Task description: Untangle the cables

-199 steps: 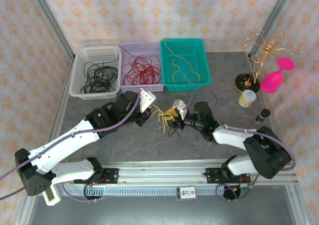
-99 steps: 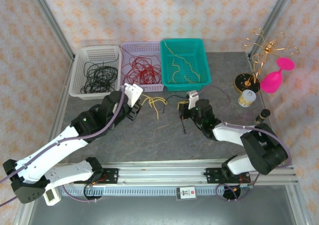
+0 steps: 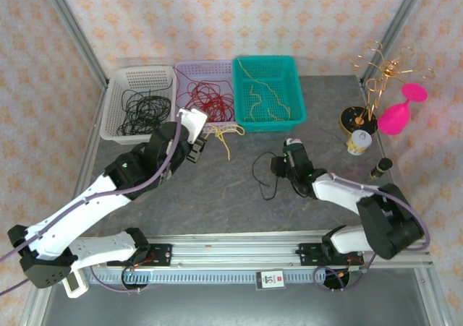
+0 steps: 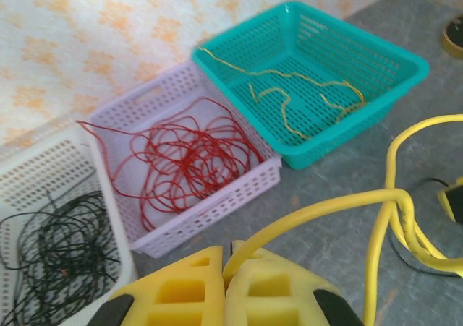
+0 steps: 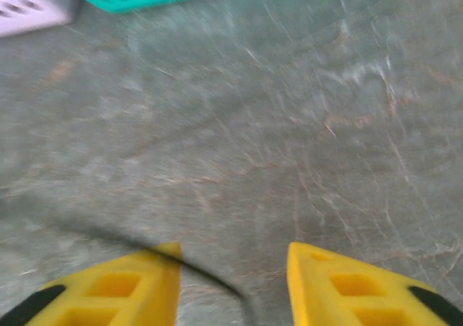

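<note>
My left gripper (image 3: 197, 144) is shut on a yellow cable (image 3: 226, 134), which hangs in loose loops just in front of the purple basket (image 3: 189, 126). In the left wrist view the yellow cable (image 4: 327, 206) runs out from between the closed pads (image 4: 265, 280) of my left gripper (image 4: 228, 262). A thin black cable (image 3: 262, 173) lies loose on the grey table, left of my right gripper (image 3: 283, 164). In the right wrist view my right gripper (image 5: 233, 258) stands open, low over the table, and the black cable (image 5: 211, 272) crosses by the left fingertip (image 5: 163, 256).
Three baskets line the back: a white one (image 3: 114, 121) with black cables, the purple one with red cables (image 3: 205, 100), and a teal one (image 3: 298, 108) with yellow cables. At the right stand a gold wire stand (image 3: 383, 71), a pink goblet (image 3: 401, 113), a small jar (image 3: 357, 142) and a dark bottle (image 3: 380, 168).
My left gripper has drawn the yellow cable back and left towards the baskets, out of the tangle. My right gripper has moved right and the black cable now lies apart on the table.
</note>
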You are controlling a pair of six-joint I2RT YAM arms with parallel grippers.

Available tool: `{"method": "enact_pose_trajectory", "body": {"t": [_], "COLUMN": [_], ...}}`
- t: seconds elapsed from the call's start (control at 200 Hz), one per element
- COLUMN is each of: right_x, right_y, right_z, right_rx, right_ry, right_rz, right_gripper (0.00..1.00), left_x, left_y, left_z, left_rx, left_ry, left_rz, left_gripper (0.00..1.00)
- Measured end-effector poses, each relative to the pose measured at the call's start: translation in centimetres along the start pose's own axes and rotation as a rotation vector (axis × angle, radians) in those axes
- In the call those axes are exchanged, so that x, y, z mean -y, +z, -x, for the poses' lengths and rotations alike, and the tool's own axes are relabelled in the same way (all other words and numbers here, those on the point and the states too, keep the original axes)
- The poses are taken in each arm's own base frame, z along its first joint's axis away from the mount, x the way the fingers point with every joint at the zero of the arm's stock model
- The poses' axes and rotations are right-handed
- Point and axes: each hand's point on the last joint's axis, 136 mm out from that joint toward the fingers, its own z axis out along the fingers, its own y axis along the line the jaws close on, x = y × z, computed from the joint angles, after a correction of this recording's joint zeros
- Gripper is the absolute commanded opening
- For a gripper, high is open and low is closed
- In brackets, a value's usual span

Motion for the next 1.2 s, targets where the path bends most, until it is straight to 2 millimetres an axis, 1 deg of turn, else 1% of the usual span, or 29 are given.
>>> {"method": "enact_pose_trajectory", "body": {"t": [0.05,0.12,0.165,0.215,0.26,0.345,0.42,0.511,0.621,0.751,0.781,0.866,0.956,1.066,1.201], "right_x": [-1.5,-4.3,-6.6,-9.3,-11.8,-15.7,-18.0,-19.8,-20.4,-20.1,-19.9,-19.4,-19.0,-18.5,-16.8], "right_y": [-1.5,-4.2,-6.1,-7.9,-9.3,-11.4,-12.7,-13.5,-13.7,-13.5,-13.4,-13.3,-13.0,-12.4,-11.4], "right_z": [1.6,3.9,5.1,5.9,6.1,5.4,4.6,3.7,3.1,2.5,2.2,1.4,0.8,0.5,0.5], "right_rx": [0.043,0.116,0.155,0.182,0.191,0.175,0.153,0.124,0.098,0.079,0.074,0.059,0.04,0.036,0.045], "right_ry": [-0.009,-0.032,-0.058,-0.088,-0.113,-0.13,-0.139,-0.145,-0.131,-0.12,-0.12,-0.12,-0.115,-0.112,-0.11], "right_rz": [0.068,0.202,0.305,0.422,0.532,0.718,0.831,0.916,0.962,0.959,0.954,0.945,0.934,0.899,0.788], "right_gripper": [0.46,0.45,0.44,0.44,0.44,0.44,0.44,0.4,0.32,0.3,0.28,0.21,0.08,0.0,0.0], "left_x": [0.8,1.7,2.2,2.6,2.9,3.4,3.6,3.6,3.6,3.7,3.7,3.7,3.7,3.6,2.7], "left_y": [0.8,1.6,2.0,2.3,2.6,3.0,3.1,3.1,3.2,3.3,3.3,3.3,3.3,3.3,3.6], "left_z": [-0.8,-1.9,-2.5,-2.8,-2.8,-2.7,-2.7,-2.7,-2.8,-2.9,-2.9,-2.9,-2.8,-2.9,-2.9], "left_rx": [-0.028,-0.062,-0.078,-0.088,-0.091,-0.089,-0.09,-0.09,-0.092,-0.096,-0.096,-0.096,-0.094,-0.095,-0.099], "left_ry": [0.01,0.016,0.015,0.012,0.004,-0.009,-0.014,-0.018,-0.018,-0.016,-0.016,-0.016,-0.016,-0.016,-0.029], "left_rz": [-0.02,-0.048,-0.064,-0.08,-0.089,-0.104,-0.11,-0.11,-0.11,-0.109,-0.109,-0.109,-0.109,-0.104,-0.067], "left_gripper": [0.0,0.0,0.0,0.0,0.0,0.0,0.0,0.0,0.0,0.0,0.0,0.0,0.0,0.0,0.0]}}
